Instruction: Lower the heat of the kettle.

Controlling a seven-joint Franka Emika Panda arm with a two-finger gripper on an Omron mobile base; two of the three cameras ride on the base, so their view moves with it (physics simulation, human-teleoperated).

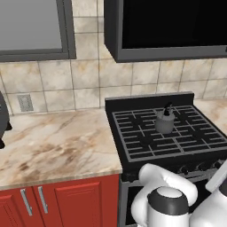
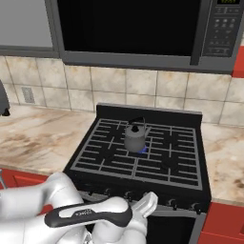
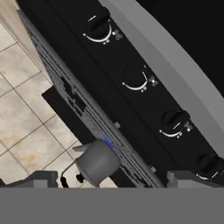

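Observation:
The small grey kettle [image 1: 164,122] [image 2: 135,137] with its black handle stands upright on the centre of the black stove grate [image 1: 142,137] [image 2: 107,155]. A blue flame [image 2: 143,150] [image 3: 107,142] burns beside its base. In the hand view the kettle [image 3: 97,162] appears rolled over, beyond a row of black knobs [image 3: 138,75]. My gripper [image 3: 116,179] is open, with its fingertips [image 3: 43,178] spread wide apart and nothing between them. It hovers low before the stove's front panel, a short way from the knobs, and the hand [image 2: 147,202] shows white there.
A marble counter [image 1: 57,142] lies left of the stove over red cabinets [image 1: 66,199], and another counter [image 2: 226,157] lies right. A microwave [image 2: 143,33] hangs above the stove. The grey oven handle [image 3: 175,74] runs below the knobs. A dark appliance [image 1: 3,119] stands far left.

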